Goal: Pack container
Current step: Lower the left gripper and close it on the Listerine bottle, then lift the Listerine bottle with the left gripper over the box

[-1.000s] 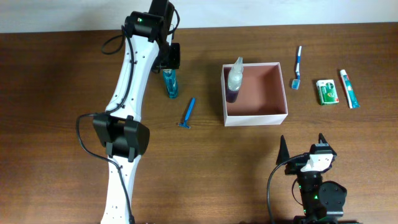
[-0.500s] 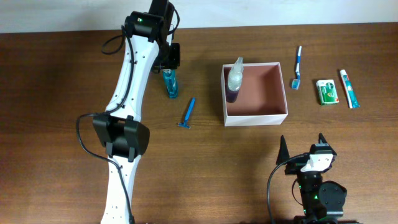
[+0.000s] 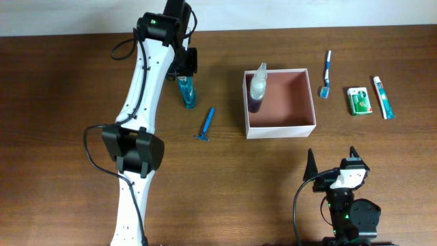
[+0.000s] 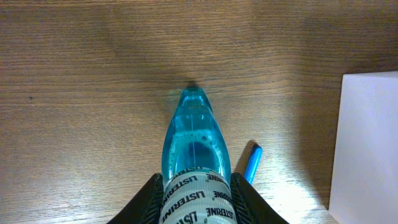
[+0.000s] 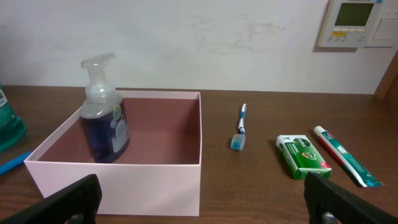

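Plainly: container (image 3: 290, 99) square, shallow, white-walled, reddish-brown inside.

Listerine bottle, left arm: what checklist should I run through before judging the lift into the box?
1. Left tool closed against both sides of the Listerine bottle: ok.
2. Grip firm enough to lift: cannot tell.
3. Free floor in the container beside the soap dispenser: ok.
4. Razor lying apart from the bottle: ok.
5. Right tool open, away from the container: ok.
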Robot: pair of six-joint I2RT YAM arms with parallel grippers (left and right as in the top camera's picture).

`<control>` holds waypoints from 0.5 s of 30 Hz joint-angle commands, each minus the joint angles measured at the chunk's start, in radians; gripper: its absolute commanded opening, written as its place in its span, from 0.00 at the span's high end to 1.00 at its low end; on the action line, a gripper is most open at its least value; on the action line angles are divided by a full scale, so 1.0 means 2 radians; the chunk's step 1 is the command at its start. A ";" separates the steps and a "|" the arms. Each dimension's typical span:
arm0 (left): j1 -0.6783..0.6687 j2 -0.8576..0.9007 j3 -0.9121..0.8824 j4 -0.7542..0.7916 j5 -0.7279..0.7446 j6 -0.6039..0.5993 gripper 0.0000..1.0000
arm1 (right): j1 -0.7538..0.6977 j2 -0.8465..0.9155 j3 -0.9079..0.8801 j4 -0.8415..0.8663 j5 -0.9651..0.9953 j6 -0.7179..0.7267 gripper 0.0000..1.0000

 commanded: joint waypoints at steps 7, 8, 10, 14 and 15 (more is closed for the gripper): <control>0.003 0.001 0.063 -0.010 0.003 -0.003 0.72 | 0.005 -0.004 -0.002 -0.002 0.001 0.002 0.01; 0.003 0.000 0.077 -0.012 0.006 -0.003 0.72 | 0.005 -0.004 -0.002 -0.002 0.001 0.002 0.01; 0.003 -0.004 0.111 -0.013 0.013 -0.003 0.72 | 0.005 -0.004 -0.002 -0.002 0.001 0.002 0.01; -0.005 -0.017 0.177 -0.013 0.015 -0.003 0.72 | 0.005 -0.004 -0.002 -0.002 0.001 0.002 0.01; -0.009 -0.020 0.190 -0.012 0.015 -0.003 0.72 | 0.005 -0.004 -0.002 -0.002 0.001 0.002 0.01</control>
